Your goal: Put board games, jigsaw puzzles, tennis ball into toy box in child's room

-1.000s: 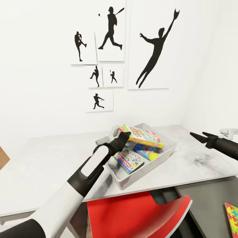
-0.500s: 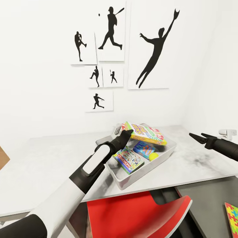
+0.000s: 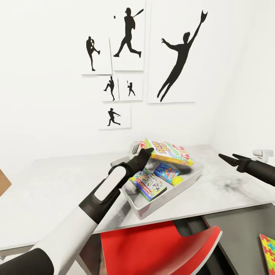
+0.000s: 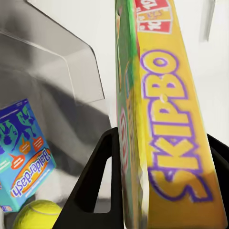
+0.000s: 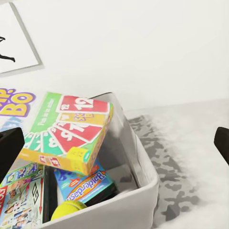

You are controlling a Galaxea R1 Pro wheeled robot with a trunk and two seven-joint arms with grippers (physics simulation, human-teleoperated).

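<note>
From the head: left end effector (image 3: pixel 146 152) clamped on yellow board game (image 3: pixel 167 151), raised tilted over toy box (image 3: pixel 152 208) on table (image 3: pixel 49 183) for dropping in; left wrist: fingers (image 4: pixel 93 183) pinching its edge; right wrist: right end effector (image 3: pixel 226 156) spread, empty, clear.

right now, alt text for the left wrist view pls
The left gripper clamps the edge of a yellow Skip-Bo board game box, held over the grey toy box. Below lie a blue Balderdash box and a tennis ball.
</note>
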